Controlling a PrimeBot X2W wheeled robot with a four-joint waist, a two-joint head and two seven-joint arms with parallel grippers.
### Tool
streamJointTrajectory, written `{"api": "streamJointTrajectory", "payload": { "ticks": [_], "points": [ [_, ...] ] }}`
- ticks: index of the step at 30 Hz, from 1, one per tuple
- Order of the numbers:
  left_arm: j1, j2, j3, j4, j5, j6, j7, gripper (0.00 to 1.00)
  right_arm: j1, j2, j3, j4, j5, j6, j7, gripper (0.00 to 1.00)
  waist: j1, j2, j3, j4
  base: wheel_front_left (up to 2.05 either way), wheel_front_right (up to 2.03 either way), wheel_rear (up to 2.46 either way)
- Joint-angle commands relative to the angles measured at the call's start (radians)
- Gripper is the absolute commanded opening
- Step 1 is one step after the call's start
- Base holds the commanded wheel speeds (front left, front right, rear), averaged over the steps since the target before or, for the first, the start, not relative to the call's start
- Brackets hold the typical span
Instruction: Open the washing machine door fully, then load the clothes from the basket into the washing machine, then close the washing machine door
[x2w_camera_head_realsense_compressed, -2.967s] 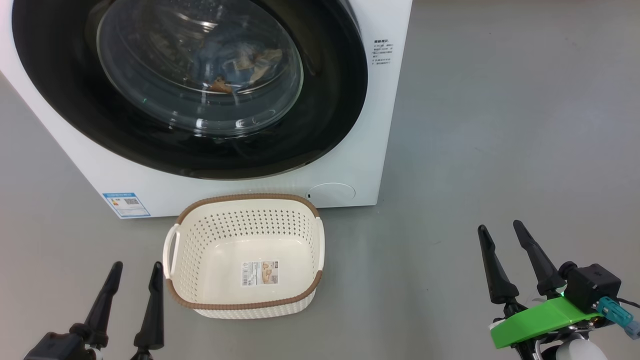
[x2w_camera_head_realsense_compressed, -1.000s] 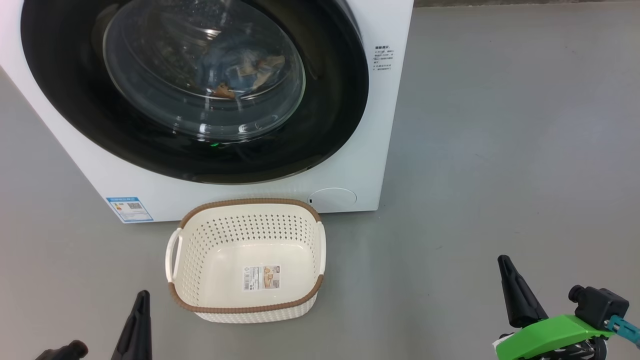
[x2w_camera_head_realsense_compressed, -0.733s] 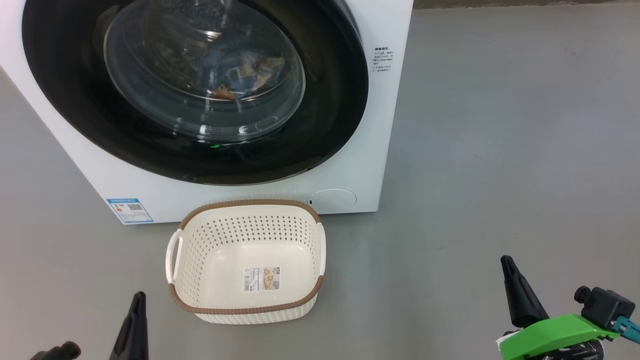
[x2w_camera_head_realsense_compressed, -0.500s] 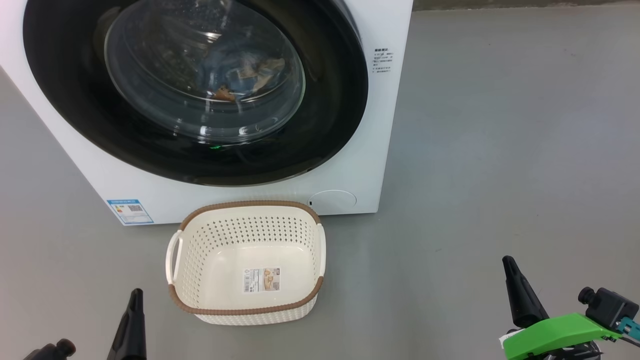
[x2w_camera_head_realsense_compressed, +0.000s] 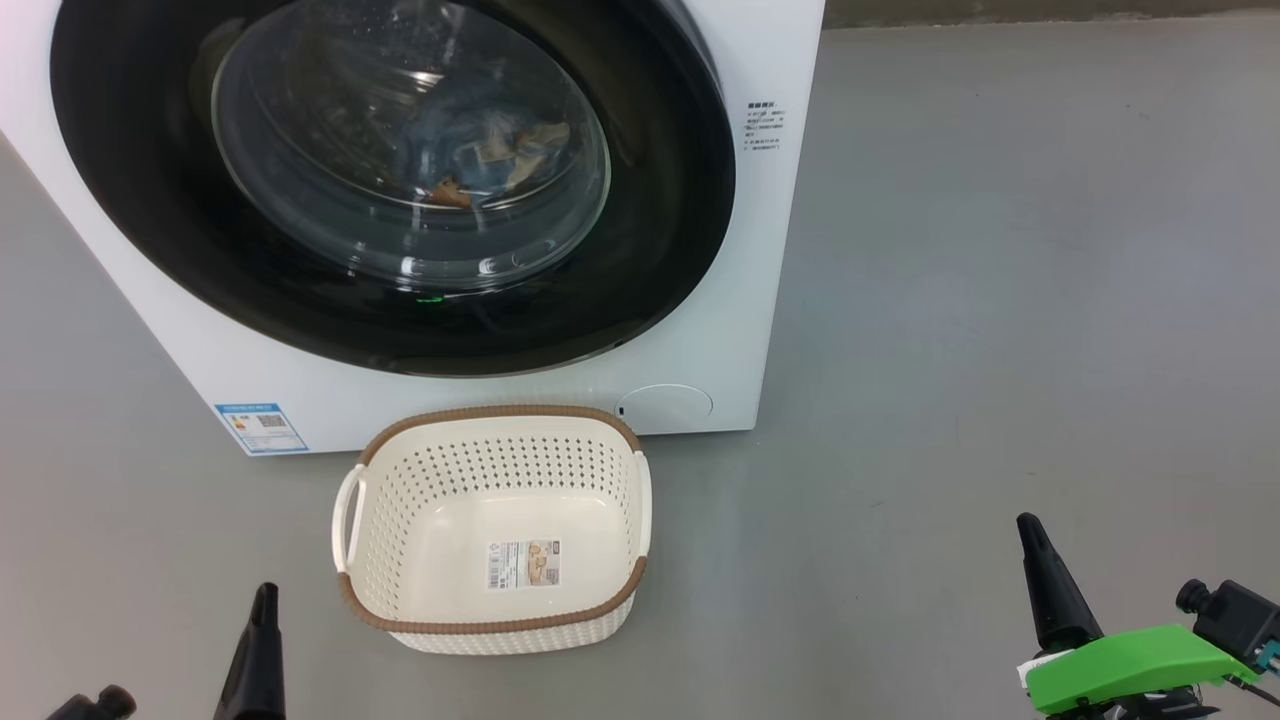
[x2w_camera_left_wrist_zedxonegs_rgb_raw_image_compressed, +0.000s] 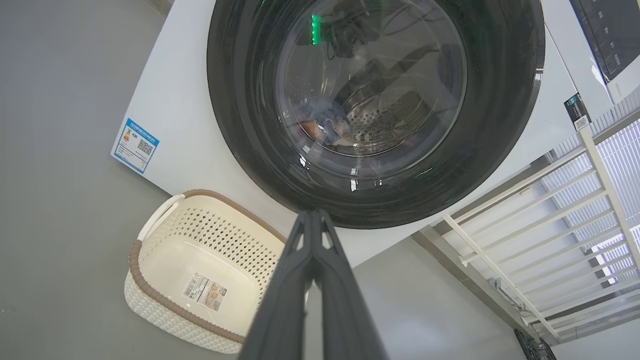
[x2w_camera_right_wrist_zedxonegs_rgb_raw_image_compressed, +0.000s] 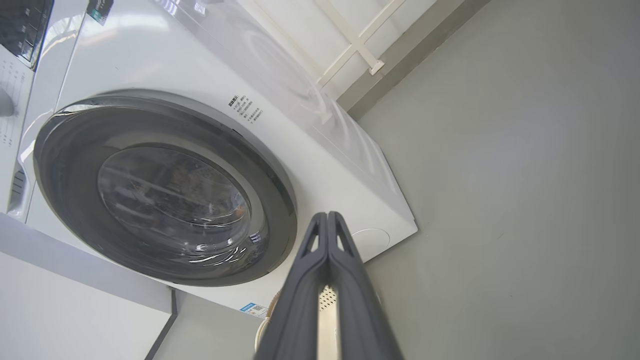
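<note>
The washing machine door (x2w_camera_head_realsense_compressed: 650, 200) sits flush against the front of the washing machine (x2w_camera_head_realsense_compressed: 720, 330), with no gap visible around its black ring. Through the glass bowl the clothes (x2w_camera_head_realsense_compressed: 480, 150) lie low in the drum, a blue bundle with orange-brown patches. The basket (x2w_camera_head_realsense_compressed: 500, 412) stands on the floor (x2w_camera_head_realsense_compressed: 1000, 300) just in front of the machine's lower front edge, below the door. It holds nothing but its label sticker (x2w_camera_head_realsense_compressed: 522, 564). The blue energy sticker (x2w_camera_head_realsense_compressed: 262, 427) marks the machine's lower left corner, beside the basket.

The left gripper (x2w_camera_left_wrist_zedxonegs_rgb_raw_image_compressed: 312, 215) has its two fingers pressed together with nothing between them, and the wrist view shows them pointing up at the bottom of the door, well apart from it. The right gripper (x2w_camera_right_wrist_zedxonegs_rgb_raw_image_compressed: 327, 216) is likewise closed tight and empty, off to the right of the machine over bare floor.

Judging by this, loading is finished and the closing step looks complete or all but complete. Whether the latch has caught cannot be told from here. If it has not, the next move calls for a firm push with closed fingertips on the door's black ring, on the side away from the hinge. Otherwise both arms only need to keep away from the basket.
</note>
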Motion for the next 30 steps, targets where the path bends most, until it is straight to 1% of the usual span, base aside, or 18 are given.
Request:
{"api": "streamJointTrajectory", "payload": {
  "ticks": [1, 30],
  "points": [
    [-0.049, 0.014, 0.025, -0.016, -0.025, -0.001, 0.004, 0.0, -0.033, -0.001, 0.007, -0.023, 0.028, -0.001, 0.005, 0.0, -0.0001, 0.0, -0.001, 0.0, 0.0, 0.0, 0.0],
    [-0.084, -0.003, 0.071, 0.019, -0.32, -0.002, 0.086, 0.0, -0.039, 0.01, -0.024, -0.022, 0.333, -0.002, 0.091, 0.0, -0.0001, 0.0, -0.016, -0.001, 0.0, 0.0, 0.0]
  ]
}}
